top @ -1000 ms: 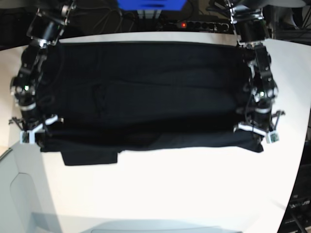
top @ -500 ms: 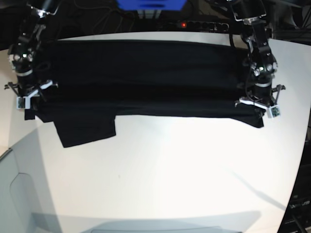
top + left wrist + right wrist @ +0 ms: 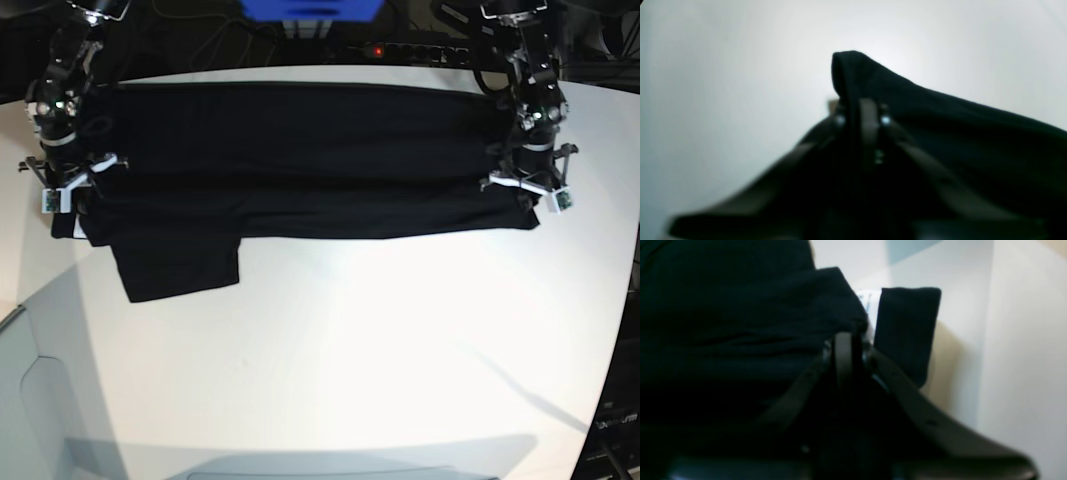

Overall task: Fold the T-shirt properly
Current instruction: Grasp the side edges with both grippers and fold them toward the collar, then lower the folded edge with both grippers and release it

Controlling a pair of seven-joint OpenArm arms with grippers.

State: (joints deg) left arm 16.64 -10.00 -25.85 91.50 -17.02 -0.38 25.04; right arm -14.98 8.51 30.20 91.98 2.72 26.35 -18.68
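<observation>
Base view first: a white table (image 3: 350, 350) fills most of it, with a dark power strip (image 3: 410, 50) showing a red light and a blue object (image 3: 310, 8) behind its far edge. The T-shirt (image 3: 300, 160) lies across the far half of the table as a long black band, doubled over, with one sleeve (image 3: 180, 265) sticking out toward the near side at the view's left. The left gripper (image 3: 527, 190) sits over the shirt's end at the view's right, and the right gripper (image 3: 68, 190) over the end at the view's left. Both touch the cloth, but from here I cannot tell how far either is parted.

Left wrist view: bare white table all around, blurred. The black cloth (image 3: 940, 133) rises in a peaked fold right at the left gripper (image 3: 862, 113). The fingers (image 3: 868, 133) stand close together with fabric bunched at them, yet whether they clamp it or have let go I cannot tell.

Right wrist view: pale table and a bluish patch beyond. The shirt (image 3: 733, 323) fills the left, with a white tag (image 3: 868, 303) peeking beside a separate black flap (image 3: 907, 333). The right gripper (image 3: 846, 340) sits against the fold's edge; its grip is too dark to judge.
</observation>
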